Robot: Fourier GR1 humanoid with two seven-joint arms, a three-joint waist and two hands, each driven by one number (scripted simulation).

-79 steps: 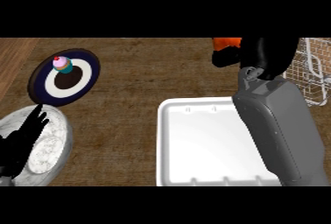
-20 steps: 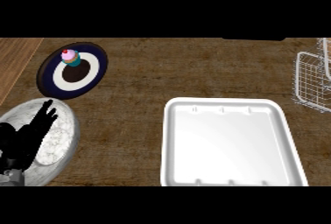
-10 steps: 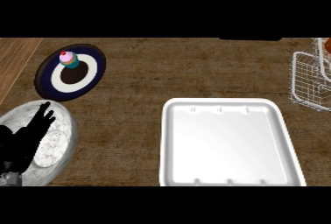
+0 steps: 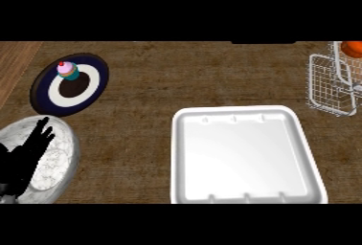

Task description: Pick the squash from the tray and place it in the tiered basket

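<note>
A white tray (image 4: 247, 158) is seen on the wooden bench (image 4: 176, 72), right of the middle and reaching down to the lower edge. The wire basket (image 4: 325, 91) is set beyond the tray's far right corner, near it but apart, and is cut off by the right edge. The orange squash (image 4: 352, 48) is found in the upper part of the basket, well apart from the tray; only part of it is shown, and which tier it lies in cannot be told. At the far left a dark blue plate (image 4: 92, 76) with a white ring is laid, and a small cupcake (image 4: 67, 70) with pink icing is stood upright on its far side. Nearer, at the lower left, a marbled grey plate (image 4: 60, 158) is placed, and the left robot hand (image 4: 25, 160) is held over it at rest, fingers straight, spread and pointed up, with nothing gripped. The right robot hand is not shown, so its state cannot be told.
</note>
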